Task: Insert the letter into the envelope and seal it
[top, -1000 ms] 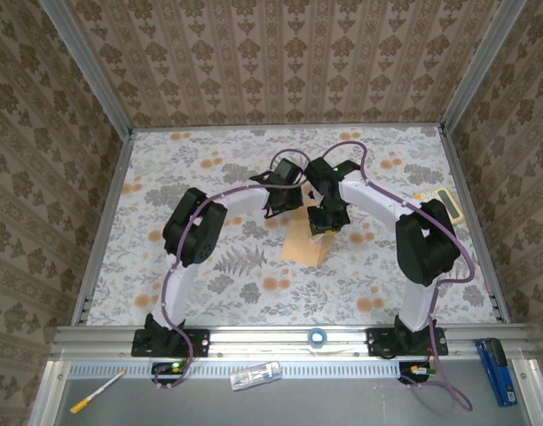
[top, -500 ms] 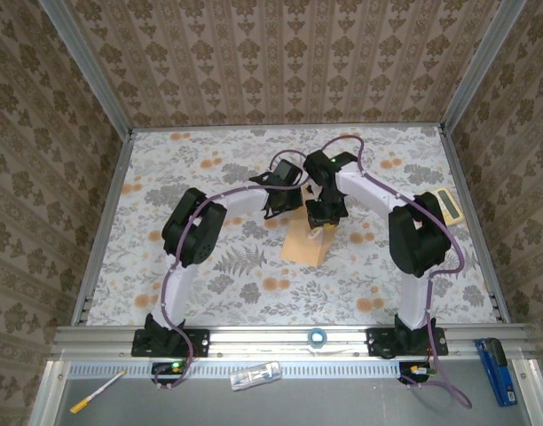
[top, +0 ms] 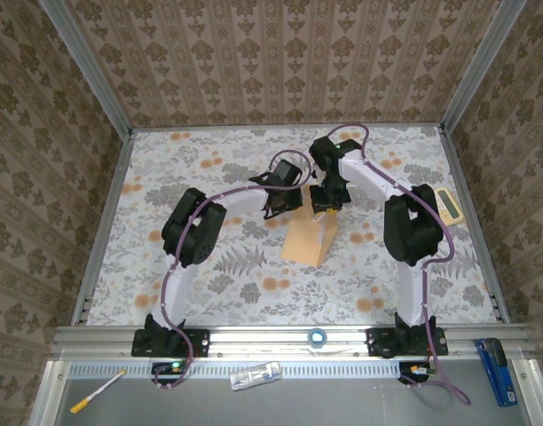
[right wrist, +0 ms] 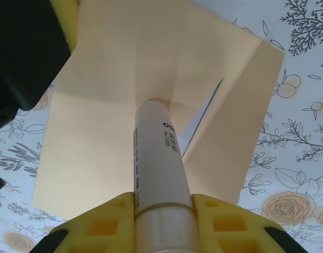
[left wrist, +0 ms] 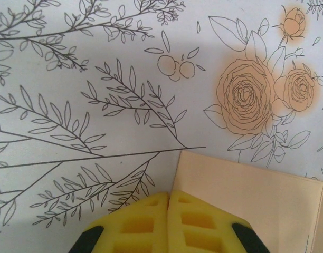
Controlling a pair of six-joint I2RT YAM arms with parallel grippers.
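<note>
The tan envelope lies at the table's middle with its flap open. In the right wrist view, the letter shows as a whitish edge with a dark green line inside the envelope mouth. My right gripper is shut on a white glue stick, whose tip is over the envelope's body. It hangs over the envelope's far end. My left gripper is shut with nothing in it, its yellow tips at a corner of the envelope, just left of the right gripper.
A pale yellow calculator lies at the table's right edge. The left arm's black gripper body sits close on the left of the glue stick. Walls enclose the floral tablecloth. A tape roll rests on the front rail.
My right gripper with the glue stick has slid toward the far end of the envelope, and its arm has folded in. The left arm has stayed put.
</note>
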